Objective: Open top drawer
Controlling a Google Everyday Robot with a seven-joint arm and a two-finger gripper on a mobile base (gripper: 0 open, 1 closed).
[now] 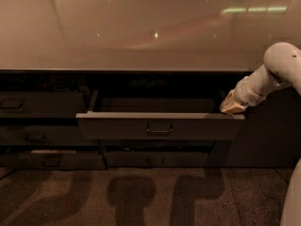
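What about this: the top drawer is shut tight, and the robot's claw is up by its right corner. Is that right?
Not quite. The top drawer is not shut: it is pulled out, with its front standing forward of the other drawers. The rest holds: the claw is up by its right corner. The camera view shows this.
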